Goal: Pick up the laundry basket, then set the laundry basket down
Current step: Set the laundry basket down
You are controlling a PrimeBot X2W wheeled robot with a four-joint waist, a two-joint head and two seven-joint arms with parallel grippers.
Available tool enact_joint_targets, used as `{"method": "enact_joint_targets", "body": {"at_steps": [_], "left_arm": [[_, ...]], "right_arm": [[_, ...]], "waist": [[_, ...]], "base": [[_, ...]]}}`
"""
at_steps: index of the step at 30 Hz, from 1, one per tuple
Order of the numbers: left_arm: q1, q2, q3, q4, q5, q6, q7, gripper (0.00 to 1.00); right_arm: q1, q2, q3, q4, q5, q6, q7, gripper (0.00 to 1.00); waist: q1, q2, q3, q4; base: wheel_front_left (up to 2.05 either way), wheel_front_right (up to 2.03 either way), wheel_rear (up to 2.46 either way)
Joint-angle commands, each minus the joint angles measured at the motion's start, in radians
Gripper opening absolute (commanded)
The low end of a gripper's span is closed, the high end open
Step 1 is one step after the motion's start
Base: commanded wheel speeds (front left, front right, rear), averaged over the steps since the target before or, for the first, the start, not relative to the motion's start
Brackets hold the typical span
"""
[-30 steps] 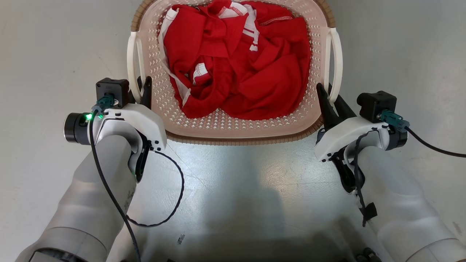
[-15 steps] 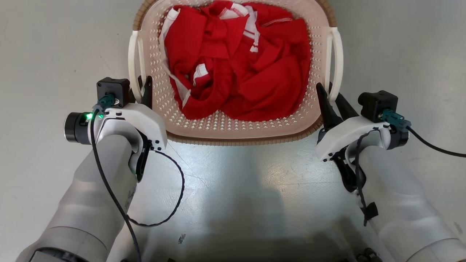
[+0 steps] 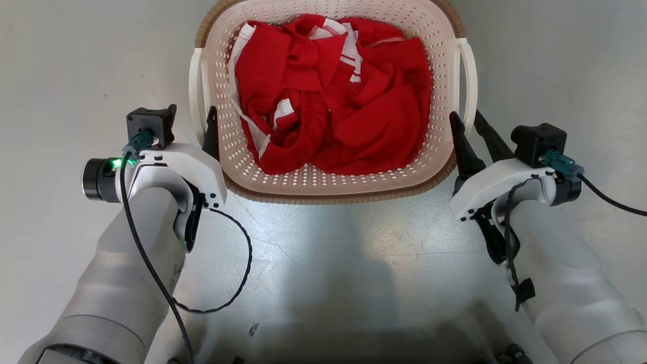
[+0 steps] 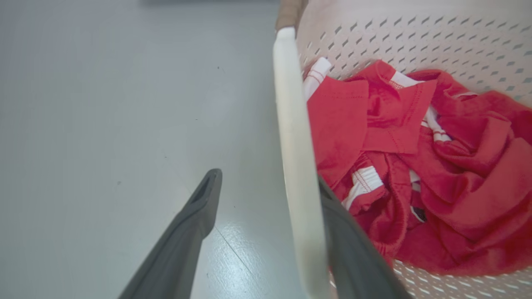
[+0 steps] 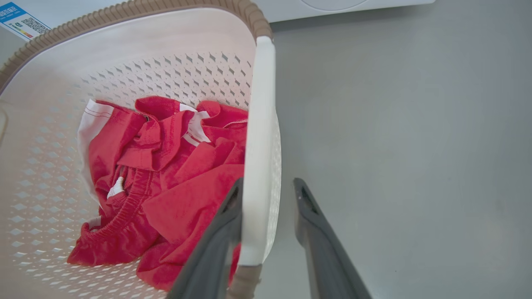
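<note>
Basket [image 3: 323, 194] sits on the floor [image 3: 354, 253] (red clothes [image 3: 343, 116] heaped inside). Left end effector [image 3: 192, 119] stands wide open, fingers straddling the left handle [image 3: 194, 91]; right end effector [image 3: 465, 115] is open around the right handle [image 3: 471, 76].

Clothes [image 3: 333, 101] in the laundry basket [image 3: 328, 183], basket on floor [image 3: 76, 60].
</note>
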Motion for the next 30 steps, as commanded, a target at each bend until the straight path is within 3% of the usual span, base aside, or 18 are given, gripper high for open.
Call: {"method": "enact_joint_targets", "body": {"at_steps": [1,5,6,7,18,30], "left_arm": [[0.018,0.046,0.026,-0.007,0.000,0.015,-0.012,1.00],[0.024,0.042,0.031,-0.014,0.003,0.015,-0.012,1.00],[0.024,0.042,0.032,-0.015,0.003,0.015,-0.012,1.00],[0.025,0.041,0.033,-0.016,0.004,0.015,-0.012,1.00],[0.041,0.030,0.045,-0.035,0.013,0.012,-0.012,1.00],[0.114,0.005,0.087,-0.095,0.015,0.005,-0.012,1.00]], "right_arm": [[0.049,0.004,0.007,-0.009,-0.005,-0.002,-0.014,0.57],[0.051,0.004,0.005,-0.013,-0.010,-0.002,-0.014,0.81],[0.051,0.004,0.006,-0.013,-0.010,-0.002,-0.014,0.95],[0.052,0.004,0.006,-0.013,-0.011,-0.002,-0.014,1.00],[0.060,0.004,0.019,-0.018,-0.008,-0.002,-0.014,1.00],[0.103,0.004,0.019,-0.062,-0.025,-0.002,-0.014,1.00]], "waist": [[-0.0001,0.0000,0.001,0.001],[-0.0001,0.0000,0.005,0.005],[-0.0001,0.0000,0.005,0.006],[-0.0001,0.0000,0.006,0.006],[-0.0001,0.0000,-0.021,0.009],[-0.0001,0.0000,-0.127,0.001]], "base": [[0.00,0.00,0.00],[0.00,0.00,0.00],[0.00,0.00,0.00],[0.00,0.00,0.00],[0.00,0.00,0.00],[0.00,0.00,0.00]]}}
